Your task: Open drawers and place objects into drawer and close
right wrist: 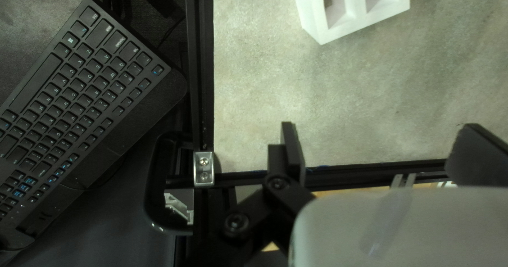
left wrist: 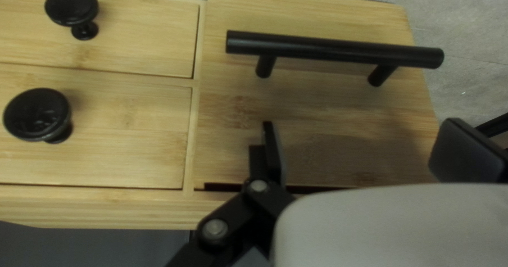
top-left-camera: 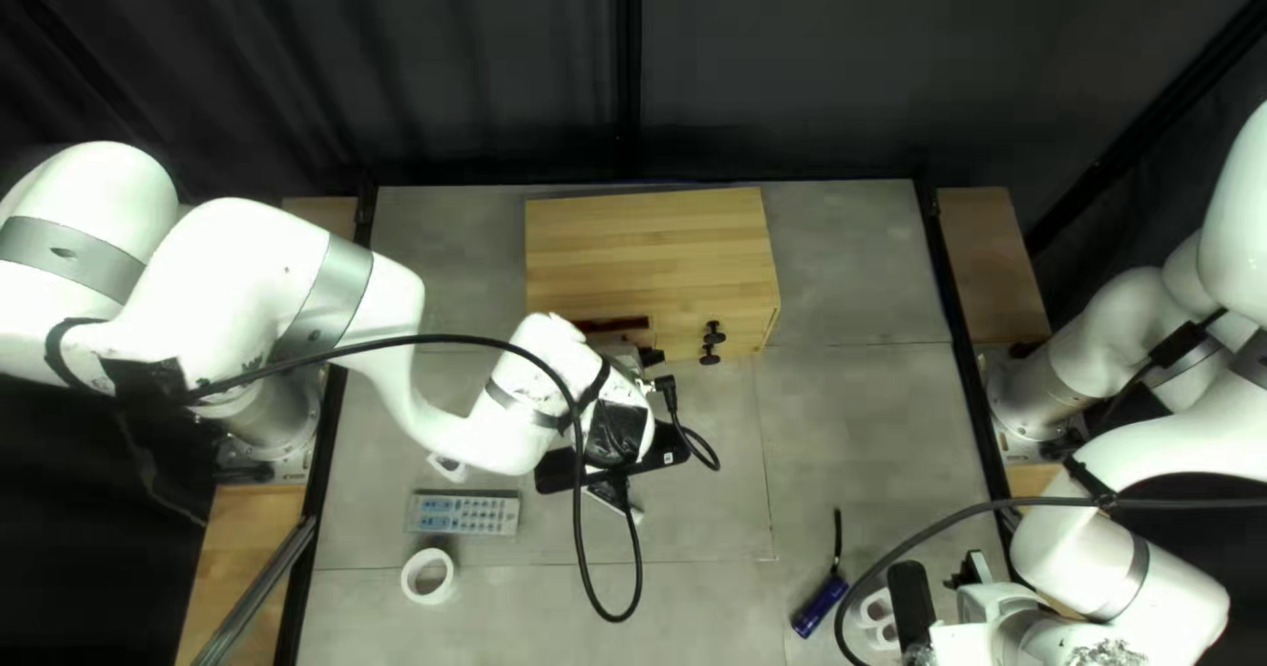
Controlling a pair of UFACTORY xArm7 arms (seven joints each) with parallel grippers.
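One hand [left wrist: 361,134], my left, is the nearer to the cabinet [top-left-camera: 647,237] and is spread apart; the bar handle [left wrist: 328,49] lies ahead of it, long axis along its closing direction, so a grip probably needs first a turn.

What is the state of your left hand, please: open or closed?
Open: my left hand has its two fingers apart, holding nothing.

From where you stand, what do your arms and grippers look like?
My left arm and right arm are smooth, white and rounded, with grey bands and loose black cables. My left gripper and right gripper each have two black, flat fingers on black links.
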